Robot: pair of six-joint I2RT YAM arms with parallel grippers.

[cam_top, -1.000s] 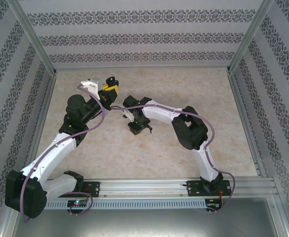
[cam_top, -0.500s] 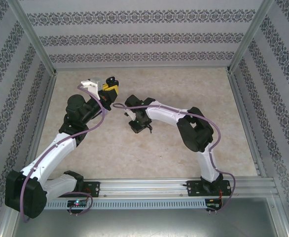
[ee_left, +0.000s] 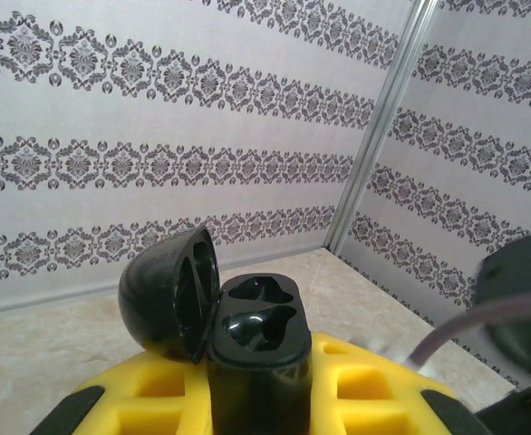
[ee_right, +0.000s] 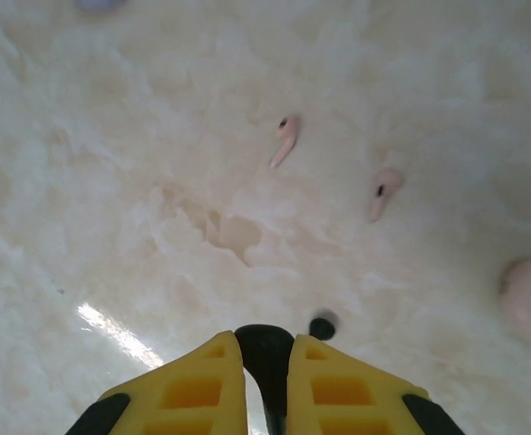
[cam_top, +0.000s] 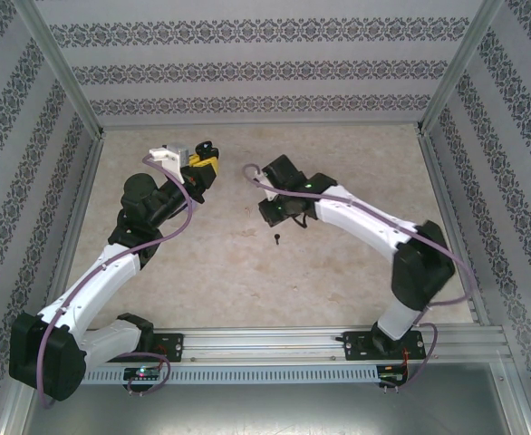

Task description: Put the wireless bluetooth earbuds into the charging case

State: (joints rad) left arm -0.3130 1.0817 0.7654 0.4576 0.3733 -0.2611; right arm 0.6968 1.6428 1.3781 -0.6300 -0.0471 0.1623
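In the overhead view, the left gripper [cam_top: 204,163], upper left of centre, is clamping a glossy black plastic charging case [cam_top: 204,147]. It is holding the case off the marbled beige tabletop [cam_top: 229,281] and keeping it turned toward the middle, seemingly to offer its opening to the other arm. The right gripper [cam_top: 275,211] is hanging just right of centre. One loose black earbud [cam_top: 275,238] is lying on the tabletop just below it in the frame.

In the left wrist view, the yellow fingers are pressing on either side of the single case at the bottom centre. Its domed lid [ee_left: 170,294] is hanging open to the left. Both of its two wells [ee_left: 258,313] are showing empty, so no earbud is seated yet.

In the right wrist view, the yellow claw at the bottom centre is pinching a small black rounded piece [ee_right: 264,343]. I judge it to be the other black earbud, lifted for carrying to the case. The loose black earbud is sitting just right of the fingertips. Two pale pink stemmed earbuds [ee_right: 285,139] are lying apart in the upper middle. One round pink case [ee_right: 530,299] is peeking in at the right edge.
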